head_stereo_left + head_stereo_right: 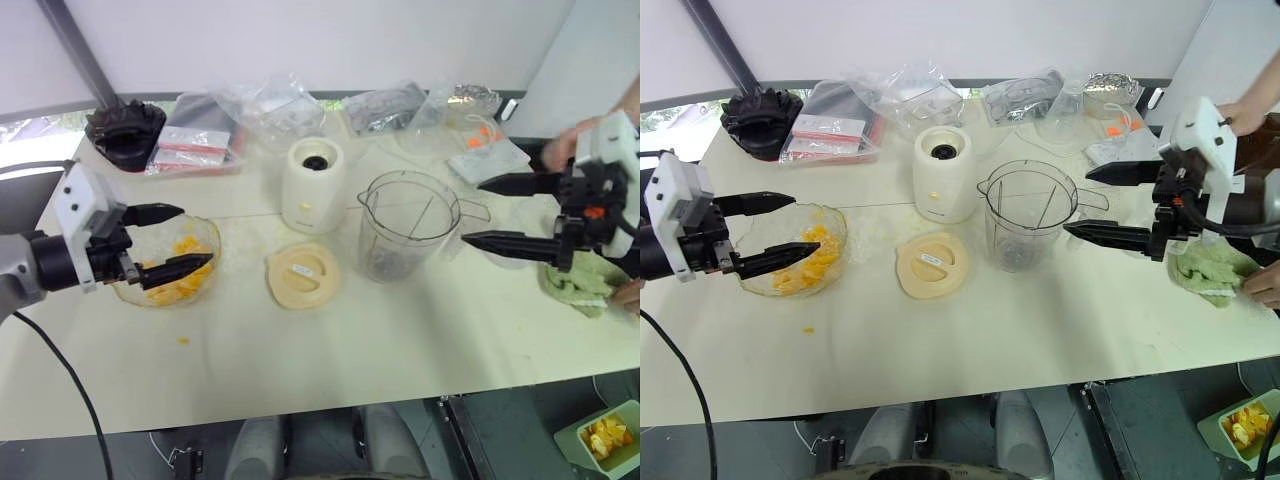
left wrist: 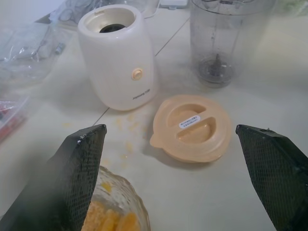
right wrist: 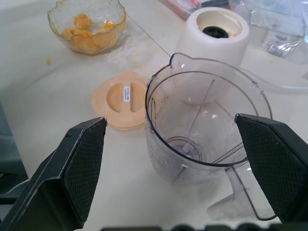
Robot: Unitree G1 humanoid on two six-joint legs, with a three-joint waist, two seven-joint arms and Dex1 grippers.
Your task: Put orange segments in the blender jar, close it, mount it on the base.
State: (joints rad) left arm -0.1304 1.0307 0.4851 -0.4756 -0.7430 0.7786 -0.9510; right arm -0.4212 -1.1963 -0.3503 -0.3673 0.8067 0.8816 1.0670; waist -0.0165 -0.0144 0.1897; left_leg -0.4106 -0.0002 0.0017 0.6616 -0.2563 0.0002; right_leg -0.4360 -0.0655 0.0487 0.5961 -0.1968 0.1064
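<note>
Both tools spread wide and empty above the table (image 1: 330,350).

The blender jar (image 1: 408,225) stands upright and empty mid-table, the base (image 1: 313,185) just behind to its left, the cream lid (image 1: 303,274) flat in front. Orange segments (image 1: 808,265) sit in the glass bowl (image 1: 830,225) under the left tool (image 1: 167,242); the right tool (image 1: 500,212) hovers beside the jar. Bags (image 1: 270,105) crowd the far edge; the near side lies bare.

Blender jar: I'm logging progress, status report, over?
Left gripper, right gripper open, empty. Blender jar empty, unmounted. Orange segments in bowl. Nothing blocking.
</note>
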